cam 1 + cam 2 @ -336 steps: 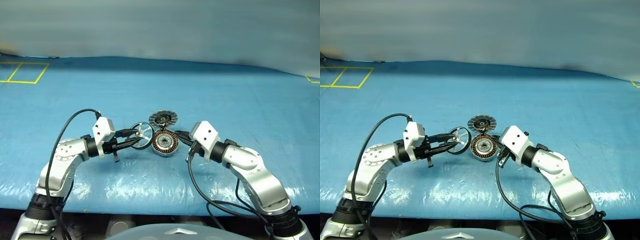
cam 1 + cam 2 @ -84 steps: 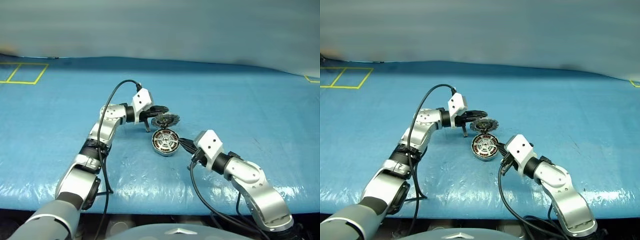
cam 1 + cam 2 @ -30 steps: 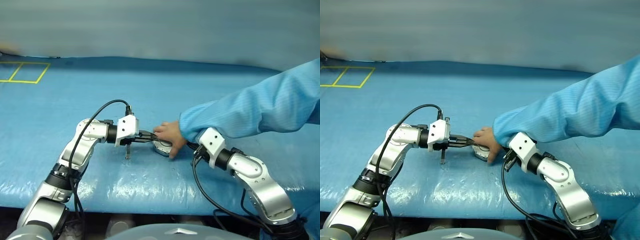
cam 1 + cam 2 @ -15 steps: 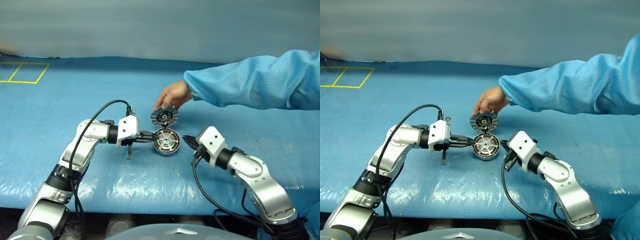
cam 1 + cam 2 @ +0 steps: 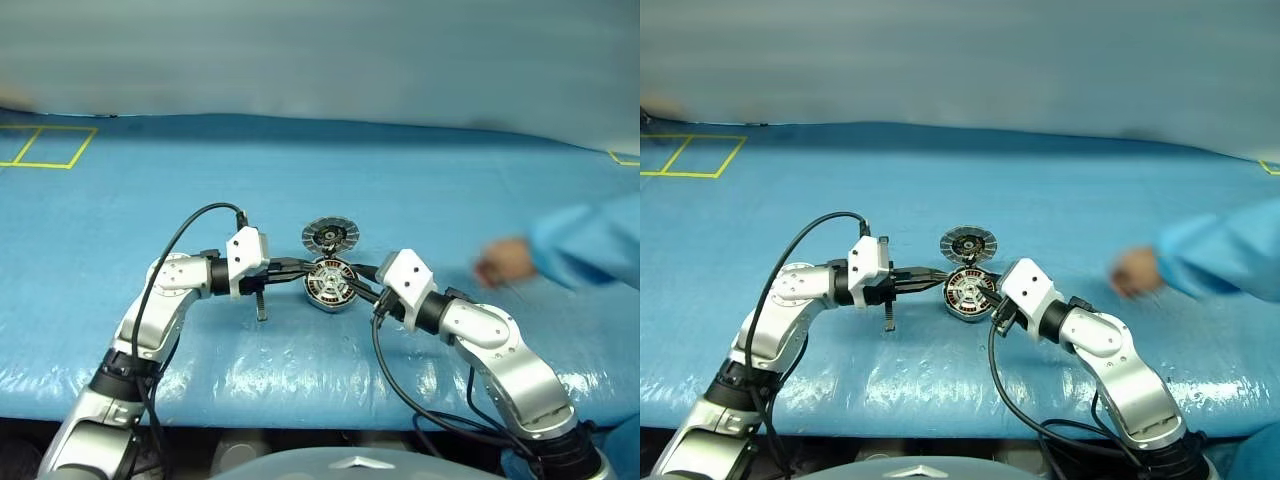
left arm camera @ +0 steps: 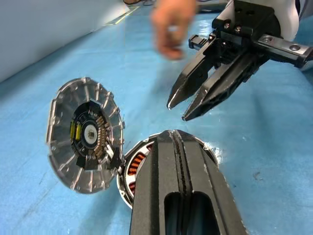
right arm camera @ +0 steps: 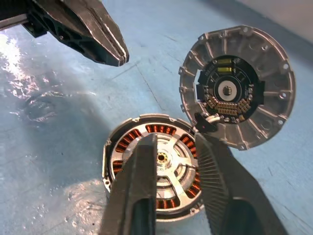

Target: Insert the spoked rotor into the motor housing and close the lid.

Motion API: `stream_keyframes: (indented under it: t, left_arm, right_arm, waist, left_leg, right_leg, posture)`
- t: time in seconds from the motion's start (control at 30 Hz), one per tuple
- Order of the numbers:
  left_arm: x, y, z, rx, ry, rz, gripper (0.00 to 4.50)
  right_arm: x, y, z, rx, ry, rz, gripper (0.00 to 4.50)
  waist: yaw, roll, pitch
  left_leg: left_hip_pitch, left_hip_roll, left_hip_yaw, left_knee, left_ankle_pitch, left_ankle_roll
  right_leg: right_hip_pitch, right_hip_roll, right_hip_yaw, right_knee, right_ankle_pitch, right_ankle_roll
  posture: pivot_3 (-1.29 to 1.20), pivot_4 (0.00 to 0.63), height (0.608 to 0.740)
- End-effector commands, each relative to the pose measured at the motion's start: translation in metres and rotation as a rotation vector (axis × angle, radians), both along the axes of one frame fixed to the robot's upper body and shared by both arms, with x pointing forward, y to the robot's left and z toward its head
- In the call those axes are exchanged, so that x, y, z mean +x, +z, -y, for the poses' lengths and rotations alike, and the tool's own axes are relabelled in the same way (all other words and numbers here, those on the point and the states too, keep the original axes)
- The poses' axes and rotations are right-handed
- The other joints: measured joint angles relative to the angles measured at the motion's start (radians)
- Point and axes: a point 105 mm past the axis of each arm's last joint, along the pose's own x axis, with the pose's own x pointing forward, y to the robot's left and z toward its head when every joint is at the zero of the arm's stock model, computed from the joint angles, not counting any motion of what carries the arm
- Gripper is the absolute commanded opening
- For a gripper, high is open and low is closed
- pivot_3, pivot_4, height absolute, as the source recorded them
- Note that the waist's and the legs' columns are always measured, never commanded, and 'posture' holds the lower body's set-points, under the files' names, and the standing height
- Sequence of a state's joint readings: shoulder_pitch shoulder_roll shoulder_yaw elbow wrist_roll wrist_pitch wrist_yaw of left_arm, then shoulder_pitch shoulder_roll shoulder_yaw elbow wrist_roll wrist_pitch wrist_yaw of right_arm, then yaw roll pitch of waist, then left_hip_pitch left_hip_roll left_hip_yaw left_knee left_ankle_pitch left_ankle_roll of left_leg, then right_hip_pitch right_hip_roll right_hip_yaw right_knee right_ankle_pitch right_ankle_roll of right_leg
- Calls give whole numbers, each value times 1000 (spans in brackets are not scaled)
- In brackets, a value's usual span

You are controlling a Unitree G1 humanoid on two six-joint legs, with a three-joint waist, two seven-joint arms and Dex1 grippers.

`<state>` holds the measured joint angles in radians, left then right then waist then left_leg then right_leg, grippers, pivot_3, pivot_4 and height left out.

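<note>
A: Where's the rotor now?

B: The thin silver spoked rotor (image 7: 164, 164) sits inside the squat silver-rimmed motor housing w/ copper-brown windings (image 7: 146, 132), flat on the blue bench (image 5: 150, 180). Looks seated, so I'd say insertion's done.

A: And the lid?

B: The round grey finned lid w/ dark centre (image 5: 329, 236) stands propped on edge, touching the housing's far rim, inner face toward the robot. It's just behind the housing as the head cam sees it. A short dark wire seems to join the two at the touch point; can't tell more.

A: Tools?

B: The left tool (image 5: 299, 267) has its fingers pressed together, nothing in them, tip just beside the housing's left rim. The right tool (image 7: 176, 147) has fingers a little apart, empty, poised low over the housing from the right side.

A: Which is nearer the lid?

B: Abt equal. Both point at the housing, lid lies beyond both tips. Closing likely means tipping the lid forward and down over the housing, its flat face swinging toward the robot. A person's hand (image 5: 500, 263) in a blue sleeve is well off to the right.
</note>
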<state>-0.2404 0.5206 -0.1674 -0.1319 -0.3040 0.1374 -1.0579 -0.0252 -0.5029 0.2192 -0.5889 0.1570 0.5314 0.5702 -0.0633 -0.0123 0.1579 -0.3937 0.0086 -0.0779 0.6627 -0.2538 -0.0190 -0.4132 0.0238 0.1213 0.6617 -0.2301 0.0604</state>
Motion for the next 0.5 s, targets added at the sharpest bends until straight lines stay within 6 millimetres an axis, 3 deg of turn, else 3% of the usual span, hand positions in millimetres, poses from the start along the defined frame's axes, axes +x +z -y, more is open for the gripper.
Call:
stream_keyframes:
  t: [0.03, 0.27, 0.5]
  left_arm:
    - [-3, 7, -7, -10, 53, 33, 0]
    - [-3, 4, -18, -73, 185, 12, 0]
    - [44, 27, -44, -256, 458, 21, 0]
  right_arm:
    - [2, 7, -7, 9, 39, 36, 2247]
    - [13, 11, -9, -6, 42, 64, 4486]
    - [13, 6, -6, -40, 80, 36, 4486]
  waist:
    - [1, 0, 0]
    - [3, 0, 0]
    - [8, 0, 0]
  left_leg:
    - [0, 0, 0, 0, 0, 0]
    - [0, 0, 0, 1, 0, 0]
    - [0, -1, 0, 1, 0, 0]
  right_leg:
    - [0, 0, 0, 0, 0, 0]
    - [0, -1, 0, 0, 0, 0]
    - [0, -1, -1, 0, 0, 1]
  posture:
    - [0, 150, 740]
    - [0, 150, 740]
    - [0, 150, 740]
